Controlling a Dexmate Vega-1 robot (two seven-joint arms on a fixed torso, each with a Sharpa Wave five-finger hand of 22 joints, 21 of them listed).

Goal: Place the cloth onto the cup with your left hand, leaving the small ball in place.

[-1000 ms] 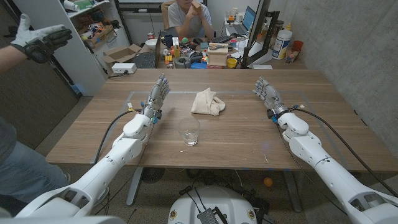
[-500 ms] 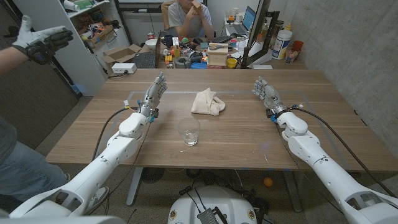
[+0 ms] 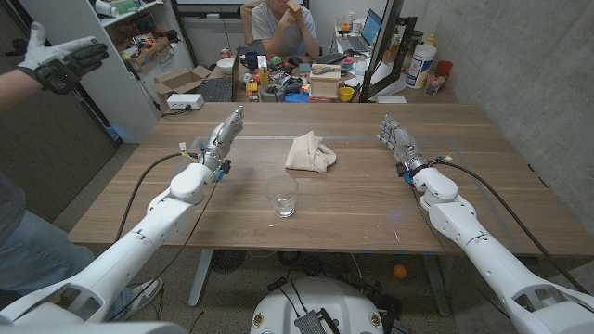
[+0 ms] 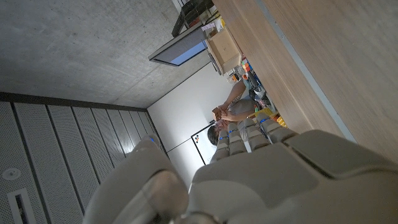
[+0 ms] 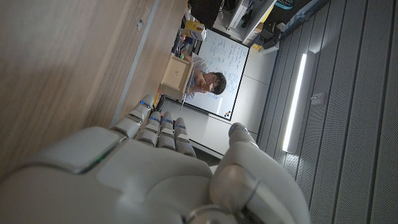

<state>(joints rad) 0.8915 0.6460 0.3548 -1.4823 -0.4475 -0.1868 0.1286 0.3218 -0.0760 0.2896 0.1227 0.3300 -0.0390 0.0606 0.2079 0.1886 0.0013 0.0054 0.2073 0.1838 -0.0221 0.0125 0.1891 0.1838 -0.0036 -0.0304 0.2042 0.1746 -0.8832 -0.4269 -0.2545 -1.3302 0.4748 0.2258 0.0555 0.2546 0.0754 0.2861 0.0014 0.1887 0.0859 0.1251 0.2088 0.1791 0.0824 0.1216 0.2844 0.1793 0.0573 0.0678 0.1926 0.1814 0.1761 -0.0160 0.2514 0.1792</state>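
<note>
A beige crumpled cloth [image 3: 310, 152] lies on the wooden table [image 3: 353, 199], past its middle. A clear glass cup [image 3: 283, 195] stands upright nearer me, just left of the cloth's line. I cannot make out a ball in the cup. My left hand [image 3: 223, 133] hovers to the left of the cloth with its fingers stretched apart and nothing in them; its palm shows in the left wrist view [image 4: 261, 180]. My right hand [image 3: 396, 137] is raised to the right of the cloth, fingers apart and holding nothing, also seen from the palm side in the right wrist view [image 5: 143, 168].
A person sits behind a cluttered desk [image 3: 297, 79] beyond the table's far edge. At the left, a person's gloved hand [image 3: 60, 57] is raised. A small orange ball [image 3: 400, 272] lies on the floor under the table's near edge.
My left hand has turned a little, staying about as far from the cloth and cup as before. The right hand, cloth and cup have stayed put.
</note>
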